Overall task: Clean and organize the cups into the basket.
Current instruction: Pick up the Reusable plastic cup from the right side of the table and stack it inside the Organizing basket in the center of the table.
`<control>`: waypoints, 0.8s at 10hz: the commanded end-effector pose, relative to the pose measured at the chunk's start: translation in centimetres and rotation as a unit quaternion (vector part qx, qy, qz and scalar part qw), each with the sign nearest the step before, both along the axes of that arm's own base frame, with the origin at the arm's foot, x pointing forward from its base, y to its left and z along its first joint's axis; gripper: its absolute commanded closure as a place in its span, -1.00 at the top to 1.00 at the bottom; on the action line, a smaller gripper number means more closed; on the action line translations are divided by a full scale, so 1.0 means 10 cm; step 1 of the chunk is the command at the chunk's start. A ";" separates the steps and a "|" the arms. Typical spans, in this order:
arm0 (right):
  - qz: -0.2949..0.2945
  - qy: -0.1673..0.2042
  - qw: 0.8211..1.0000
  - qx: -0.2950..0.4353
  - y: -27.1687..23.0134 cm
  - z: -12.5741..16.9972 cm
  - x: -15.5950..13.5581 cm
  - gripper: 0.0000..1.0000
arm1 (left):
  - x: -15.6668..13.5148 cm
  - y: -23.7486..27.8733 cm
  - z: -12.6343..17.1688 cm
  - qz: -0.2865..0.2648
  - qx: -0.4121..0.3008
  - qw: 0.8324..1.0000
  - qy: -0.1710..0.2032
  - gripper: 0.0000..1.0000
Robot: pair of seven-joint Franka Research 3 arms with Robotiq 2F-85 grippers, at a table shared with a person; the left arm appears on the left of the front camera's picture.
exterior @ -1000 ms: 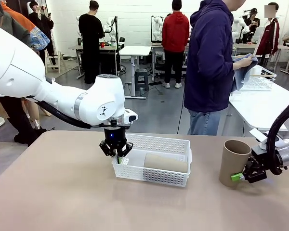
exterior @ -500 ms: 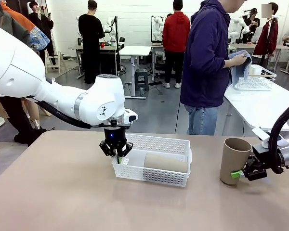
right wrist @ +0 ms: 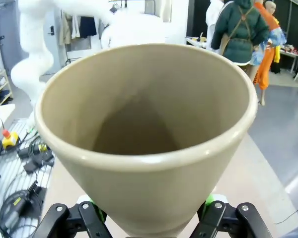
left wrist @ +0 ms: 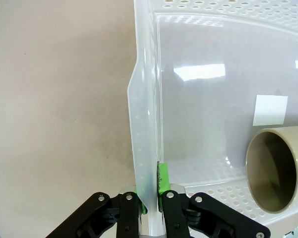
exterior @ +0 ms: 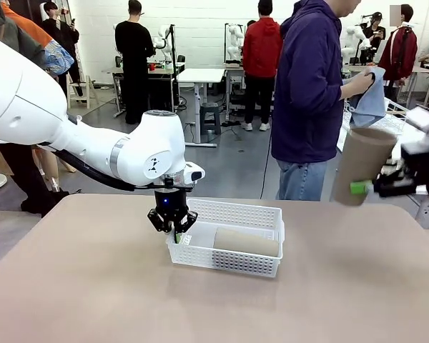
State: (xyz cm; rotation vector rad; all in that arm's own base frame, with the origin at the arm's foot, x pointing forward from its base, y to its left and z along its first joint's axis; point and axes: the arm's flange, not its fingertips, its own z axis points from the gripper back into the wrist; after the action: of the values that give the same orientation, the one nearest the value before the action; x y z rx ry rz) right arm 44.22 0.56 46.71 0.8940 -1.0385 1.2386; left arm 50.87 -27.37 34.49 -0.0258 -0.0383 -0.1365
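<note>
The broad tan surface (exterior: 93, 300) spans the near scene, and at its far edge, right of centre, a person in a dark navy hooded top (exterior: 311, 93) stands side-on. A shallow white plastic basket with lattice-mesh sides (exterior: 229, 262) sits on the surface at the middle. Inside it, toward its right end, a tall kraft-brown paper cup (exterior: 247, 241) lies on its side. A second kraft-brown paper cup (exterior: 361, 166) hangs at the far right, well above the surface, mouth up and slightly tilted. The right tool (exterior: 368, 187) clamps its lower part between green pads. The left tool (exterior: 174, 232) points straight down, its jaws narrow and pinched on the basket's left end wall. The person's hand holds a pale blue cloth (exterior: 372, 103).
</note>
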 end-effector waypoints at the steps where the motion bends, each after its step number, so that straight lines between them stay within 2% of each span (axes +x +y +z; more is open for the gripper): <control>1: -0.026 0.011 1.000 -0.009 0.11 0.18 0.02 -1.00 | 0.00 0.01 -0.01 -0.001 0.002 1.000 -0.001 -1.00; 3: -0.053 0.037 0.998 -0.024 0.11 0.16 0.02 -1.00 | 0.00 0.01 -0.01 -0.001 0.002 1.000 -0.001 -1.00; 4: -0.020 0.002 1.000 -0.009 0.06 0.37 -0.06 -1.00 | 0.00 0.01 -0.01 -0.001 0.002 1.000 -0.001 -1.00; 7: -0.020 0.002 1.000 -0.009 0.06 0.37 -0.06 -1.00 | 0.00 0.01 -0.01 -0.001 0.002 1.000 -0.001 -1.00; 8: -0.030 0.010 0.999 -0.013 0.06 0.34 -0.04 0.62 | 0.00 0.01 -0.01 -0.001 0.002 1.000 -0.001 -1.00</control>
State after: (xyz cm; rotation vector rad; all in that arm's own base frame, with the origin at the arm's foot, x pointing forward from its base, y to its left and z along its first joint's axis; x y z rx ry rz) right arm 43.75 1.17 50.16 0.8501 -1.0246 1.1918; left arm 50.87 -27.37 34.49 -0.0258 -0.0383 -0.1365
